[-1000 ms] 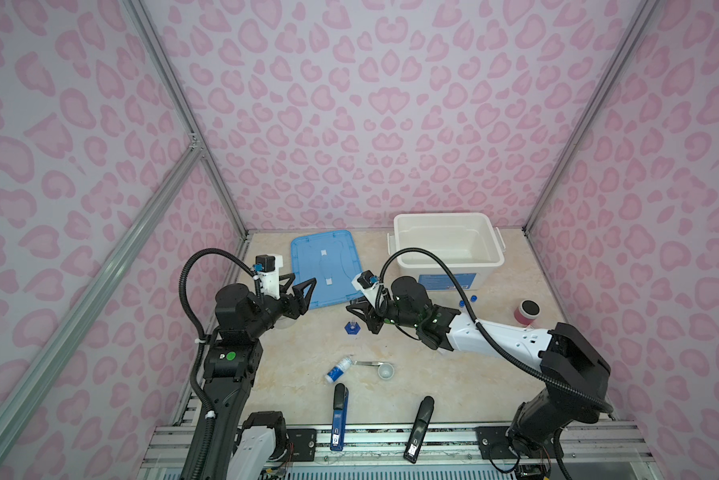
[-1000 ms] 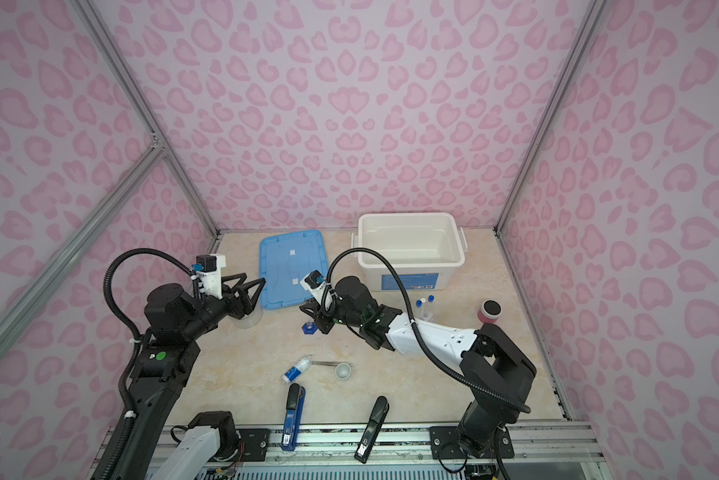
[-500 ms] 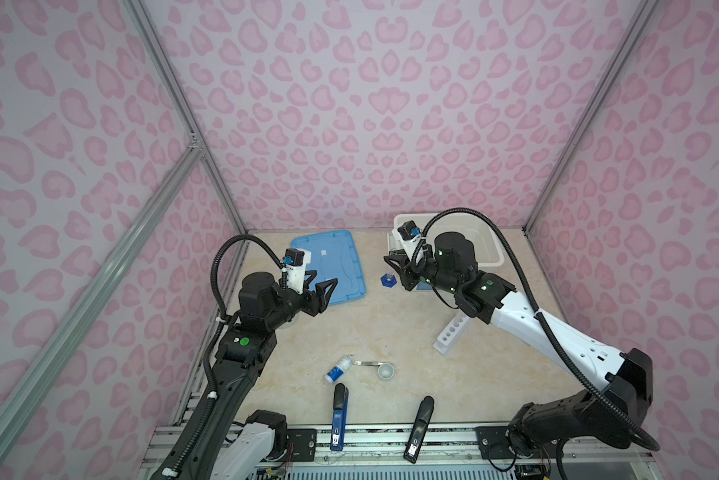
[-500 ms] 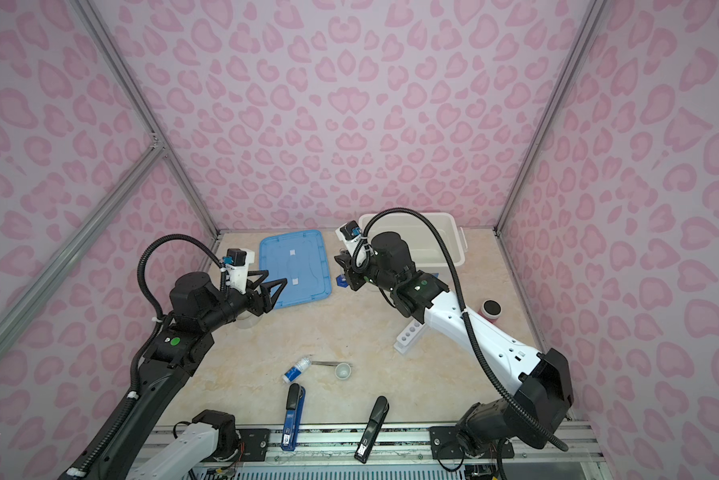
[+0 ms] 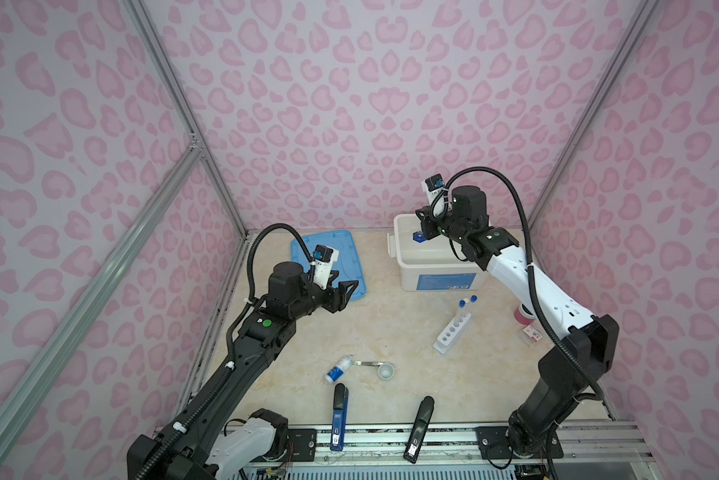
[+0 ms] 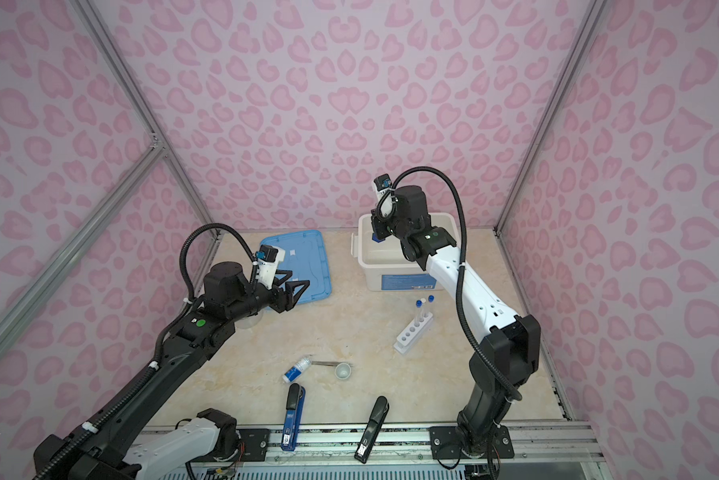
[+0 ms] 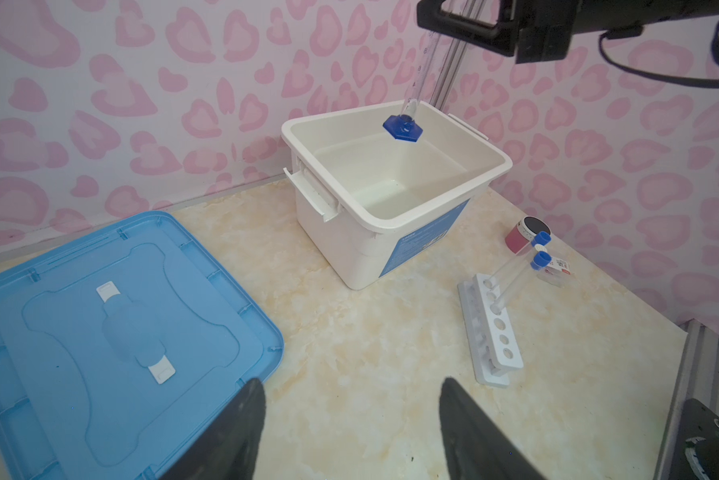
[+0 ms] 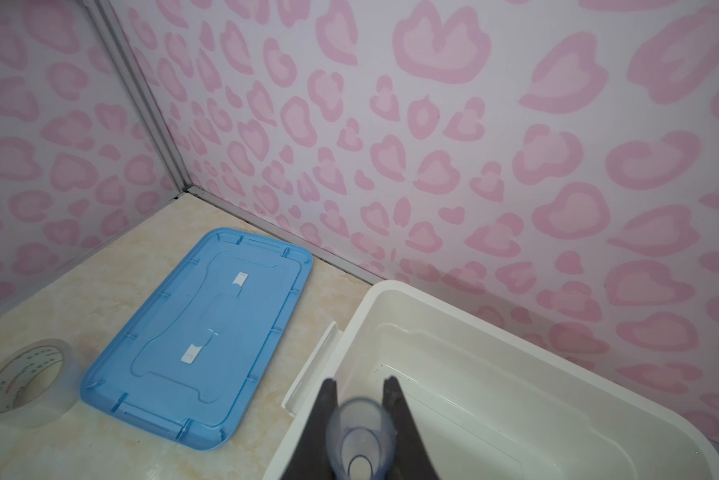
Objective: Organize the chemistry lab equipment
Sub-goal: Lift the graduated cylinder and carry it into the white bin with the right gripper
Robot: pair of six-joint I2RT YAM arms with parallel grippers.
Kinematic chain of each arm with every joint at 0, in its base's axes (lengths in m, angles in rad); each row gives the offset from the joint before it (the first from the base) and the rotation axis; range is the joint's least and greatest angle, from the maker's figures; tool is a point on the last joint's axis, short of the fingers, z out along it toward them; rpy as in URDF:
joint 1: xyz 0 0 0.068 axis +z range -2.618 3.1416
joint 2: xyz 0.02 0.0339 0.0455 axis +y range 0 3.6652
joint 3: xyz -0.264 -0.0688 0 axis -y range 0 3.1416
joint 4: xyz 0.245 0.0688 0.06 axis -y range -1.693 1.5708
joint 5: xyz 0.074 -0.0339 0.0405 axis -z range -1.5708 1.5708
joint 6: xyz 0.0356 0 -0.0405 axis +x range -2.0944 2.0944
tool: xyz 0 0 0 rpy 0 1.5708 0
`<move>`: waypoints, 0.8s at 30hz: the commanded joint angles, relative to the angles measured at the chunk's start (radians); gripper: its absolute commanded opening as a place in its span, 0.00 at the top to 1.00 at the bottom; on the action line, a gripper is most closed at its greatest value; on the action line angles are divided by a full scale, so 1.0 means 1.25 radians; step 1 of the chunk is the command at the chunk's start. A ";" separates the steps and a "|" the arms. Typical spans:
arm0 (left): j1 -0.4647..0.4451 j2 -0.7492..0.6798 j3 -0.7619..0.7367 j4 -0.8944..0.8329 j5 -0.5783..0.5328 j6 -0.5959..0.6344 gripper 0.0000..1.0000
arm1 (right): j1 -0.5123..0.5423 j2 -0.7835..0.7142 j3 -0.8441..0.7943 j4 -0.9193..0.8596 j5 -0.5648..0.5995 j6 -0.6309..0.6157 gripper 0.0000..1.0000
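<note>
My right gripper is shut on the clear cylinder. The cylinder's blue base hangs over the open white bin, seen from the left wrist view as the cylinder above the bin's rim. My left gripper is open and empty, hovering over the table beside the blue lid. The white rack stands in front of the bin with capped test tubes in it. The white-and-blue bottle, metal tweezers and tiny white cup lie near the front.
A blue stapler-like tool and a black one lie at the front edge. A clear tape roll sits left of the lid. A pink jar stands by the right wall. Pink walls enclose three sides.
My right arm has lifted the cylinder from the table's middle up and back to above the bin. My left arm has swung rightward, staying open.
</note>
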 commanded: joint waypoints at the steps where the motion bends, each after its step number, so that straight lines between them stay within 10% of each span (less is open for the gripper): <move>1: -0.002 0.013 0.023 0.038 -0.013 -0.003 0.31 | -0.027 0.080 0.047 0.009 -0.011 0.006 0.85; 24: -0.018 0.166 0.112 0.192 0.010 -0.070 0.32 | -0.075 0.445 0.223 0.141 -0.167 -0.048 0.83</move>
